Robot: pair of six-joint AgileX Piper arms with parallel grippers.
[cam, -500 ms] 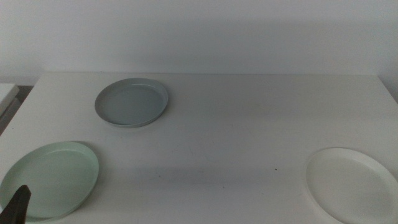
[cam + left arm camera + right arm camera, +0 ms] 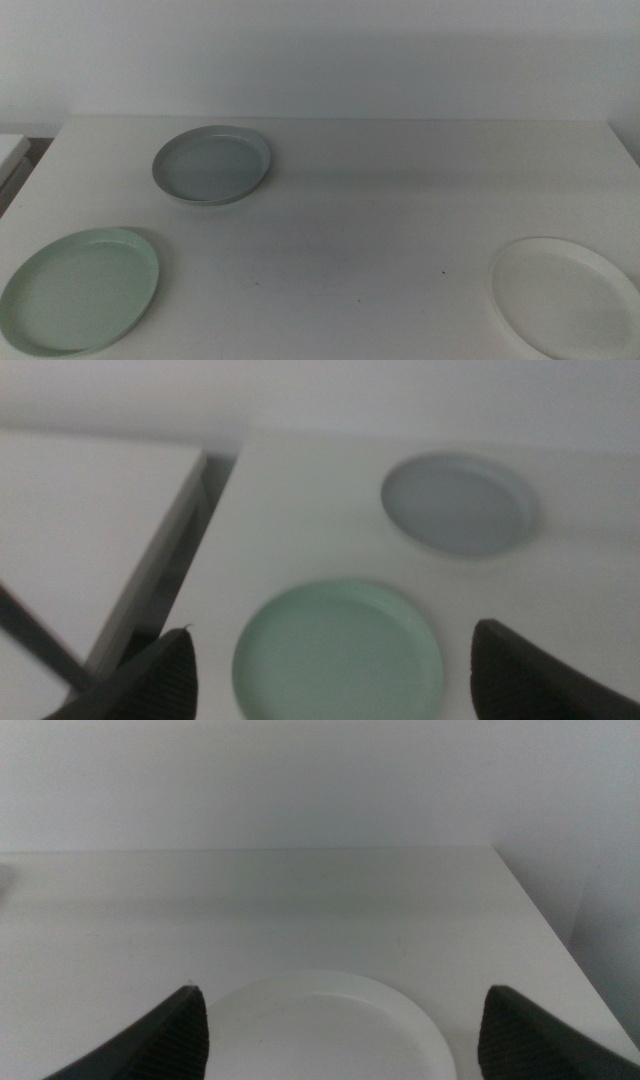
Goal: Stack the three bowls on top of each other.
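Middle view: you see the white table [image 2: 380,200] with three bowls lying well apart, none stacked. The grey-blue bowl [image 2: 211,165] sits toward the far left. The mint green bowl [image 2: 80,290] sits at the near left corner. The white bowl [image 2: 565,297] sits at the near right, cut off by the picture's edge. Nothing stands between the bowls. Neither arm shows in this view.

Left wrist view: the left gripper [image 2: 335,670] hangs above the mint green bowl [image 2: 338,655], which you see between its two dark jaws. The jaws stand wide apart and hold nothing. The grey-blue bowl [image 2: 457,503] lies beyond it. A second pale surface [image 2: 80,530] adjoins the table edge, separated by a dark gap. This picture is blurred.

Right wrist view: the right gripper [image 2: 335,1030] is poised over the white bowl [image 2: 320,1030], jaws spread wide, holding nothing. The table edge [image 2: 545,930] runs just beside the bowl.
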